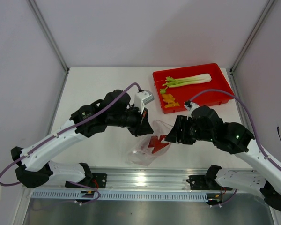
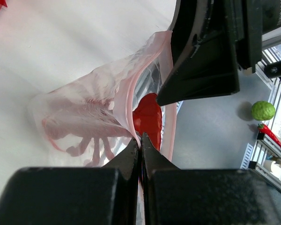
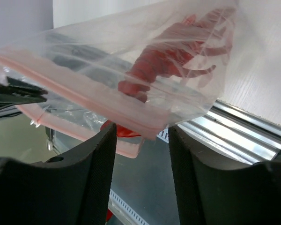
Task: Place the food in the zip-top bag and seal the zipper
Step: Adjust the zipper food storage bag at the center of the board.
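Bag (image 1: 147,149) hangs between the 2 grippers, mouth up and open, red piece (image 1: 158,144) already inside. L gripper (image 2: 140,140) is clamped on bag's zipper (image 3: 70,84) rim, prob. to keep mouth lifted and steady. R gripper (image 3: 141,129) sits at bag's opp. edge, fingers apart astride the rim, no pinch yet. Stalk (image 1: 187,80) and yellow bits (image 1: 169,99) lie in tray (image 1: 222,79) behind bag, close together. Est. 1 of 3 in, zipper unsealed.

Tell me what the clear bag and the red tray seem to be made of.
Zip-top bag: thin clear plastic film, glossy; it crumples and the dark red piece shows through. Red tray: probably rigid moulded plastic, smooth, slightly shiny, with a raised rim.
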You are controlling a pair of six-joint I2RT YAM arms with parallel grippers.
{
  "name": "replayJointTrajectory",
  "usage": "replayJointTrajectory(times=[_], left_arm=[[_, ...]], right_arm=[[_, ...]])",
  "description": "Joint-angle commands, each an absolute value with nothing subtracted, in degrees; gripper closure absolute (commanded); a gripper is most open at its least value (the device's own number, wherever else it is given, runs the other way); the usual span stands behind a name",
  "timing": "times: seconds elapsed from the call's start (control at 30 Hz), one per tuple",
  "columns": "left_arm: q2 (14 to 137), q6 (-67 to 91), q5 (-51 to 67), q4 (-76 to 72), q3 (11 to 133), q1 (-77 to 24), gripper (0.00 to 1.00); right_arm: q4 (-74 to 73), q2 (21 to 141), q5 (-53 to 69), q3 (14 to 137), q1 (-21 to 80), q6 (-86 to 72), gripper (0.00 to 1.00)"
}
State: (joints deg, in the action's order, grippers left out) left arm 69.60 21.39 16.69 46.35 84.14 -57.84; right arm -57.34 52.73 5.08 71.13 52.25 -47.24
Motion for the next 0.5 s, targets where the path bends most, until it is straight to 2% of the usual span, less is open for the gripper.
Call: replayJointTrajectory(times=[0.0,0.2,0.33,0.37,0.47], left_arm=[[68.9,20.7,16.7,44.4,86.0,-57.5,0.99],[67.8,21.0,15.7,44.7,86.3,-57.5,0.99],[67.0,21.1,15.4,44.9,86.2,-57.5,0.99],[66.9,20.9,15.0,45.3,86.2,-57.5,0.99],[66.7,20.3,12.2,47.5,86.2,-56.9,0.99]], right_arm=[[-57.0,51.2,0.0,69.2,53.5,-49.8,0.51],[-59.5,51.2,-4.8,67.3,54.8,-51.5,0.64],[-59.2,53.3,-5.4,68.3,54.9,-50.3,0.83],[-58.8,54.0,-5.1,68.7,55.1,-49.7,0.91],[-56.6,57.5,-2.9,72.1,55.0,-47.7,1.0]])
